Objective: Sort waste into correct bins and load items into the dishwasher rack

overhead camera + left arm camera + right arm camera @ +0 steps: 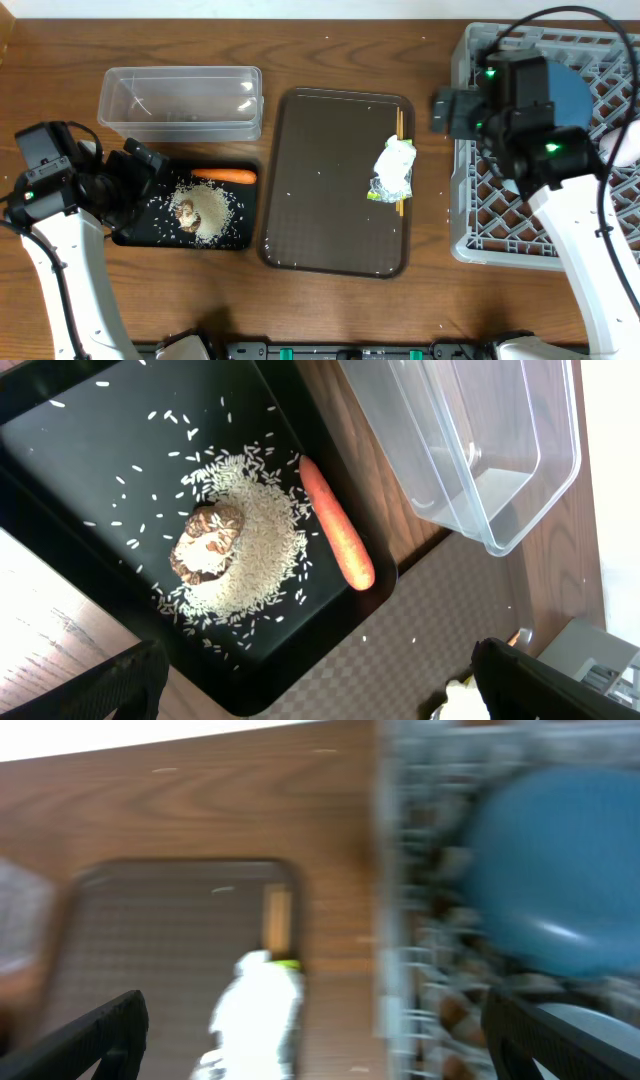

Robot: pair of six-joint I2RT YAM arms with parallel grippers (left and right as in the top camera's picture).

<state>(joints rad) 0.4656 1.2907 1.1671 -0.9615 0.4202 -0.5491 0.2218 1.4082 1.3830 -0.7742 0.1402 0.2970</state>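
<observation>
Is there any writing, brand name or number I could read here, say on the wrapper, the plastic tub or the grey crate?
No text can be read in any view.
Crumpled wrapper: it has some green colouring, but any print is too small from overhead and blurred in the right wrist view.
Clear tub and grey rack: no label or number shows.
</observation>
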